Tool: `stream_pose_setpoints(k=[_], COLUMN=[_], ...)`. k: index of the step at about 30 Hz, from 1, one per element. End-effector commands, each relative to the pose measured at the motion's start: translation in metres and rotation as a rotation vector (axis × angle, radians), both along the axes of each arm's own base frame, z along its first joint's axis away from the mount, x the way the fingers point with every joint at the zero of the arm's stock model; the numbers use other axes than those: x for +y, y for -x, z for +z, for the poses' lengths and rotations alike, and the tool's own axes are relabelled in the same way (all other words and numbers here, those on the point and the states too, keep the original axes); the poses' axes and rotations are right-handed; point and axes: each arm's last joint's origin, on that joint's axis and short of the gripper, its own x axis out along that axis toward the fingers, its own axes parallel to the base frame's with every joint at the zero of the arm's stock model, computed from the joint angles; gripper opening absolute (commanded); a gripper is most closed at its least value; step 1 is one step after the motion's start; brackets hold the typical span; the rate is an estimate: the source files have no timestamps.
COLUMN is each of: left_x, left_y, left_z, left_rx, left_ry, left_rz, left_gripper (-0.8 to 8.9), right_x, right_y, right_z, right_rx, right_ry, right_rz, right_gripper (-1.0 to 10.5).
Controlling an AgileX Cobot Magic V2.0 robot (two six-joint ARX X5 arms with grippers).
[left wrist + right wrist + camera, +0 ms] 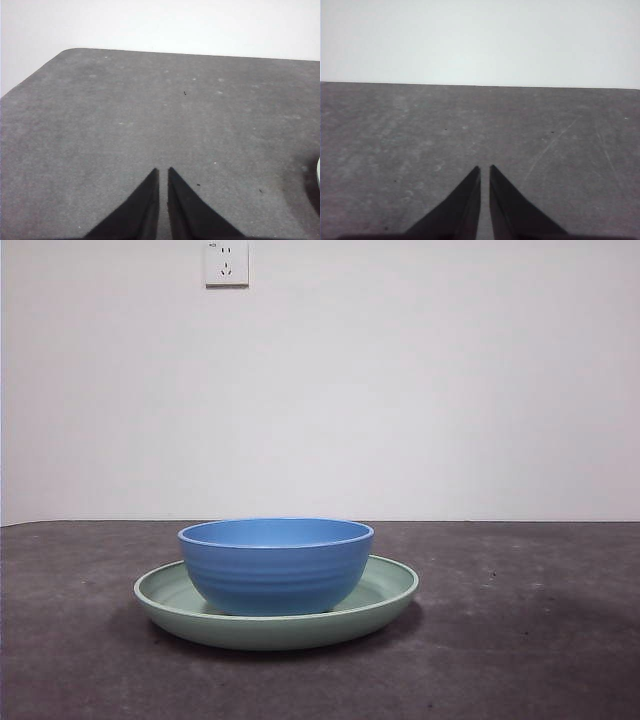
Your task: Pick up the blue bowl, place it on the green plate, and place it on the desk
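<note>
Bowl (276, 565) sits in plate (385, 598) on table (530, 640); left gripper (163, 172) closed, empty; right gripper (485, 170) likewise.

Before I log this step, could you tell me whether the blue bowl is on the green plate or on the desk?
On the plate: the blue bowl stands upright inside the green plate, whose rim rings its base.
</note>
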Motion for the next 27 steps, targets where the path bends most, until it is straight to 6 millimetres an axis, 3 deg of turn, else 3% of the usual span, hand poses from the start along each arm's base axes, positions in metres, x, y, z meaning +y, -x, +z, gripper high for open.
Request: stream_pose_setpoints(k=[1, 8, 27], left_x=[0.000, 0.000, 0.000], left_y=[-0.001, -0.001, -0.001], left_z=[-0.007, -0.007, -0.007], left_rx=[0.025, 0.025, 0.025], left_ry=[0.006, 0.006, 0.006], left_rz=[0.004, 0.004, 0.004], left_gripper=[0.28, 0.28, 0.28], right_x=[-0.001, -0.001, -0.001], right_y=[-0.001, -0.003, -0.003], right_z=[-0.006, -0.023, -0.019], right_rx=[0.006, 0.088, 0.049], right_ry=[0.018, 0.031, 0.031], right_rz=[-0.021, -0.035, -0.035], right_gripper=[0.3, 0.3, 0.3])
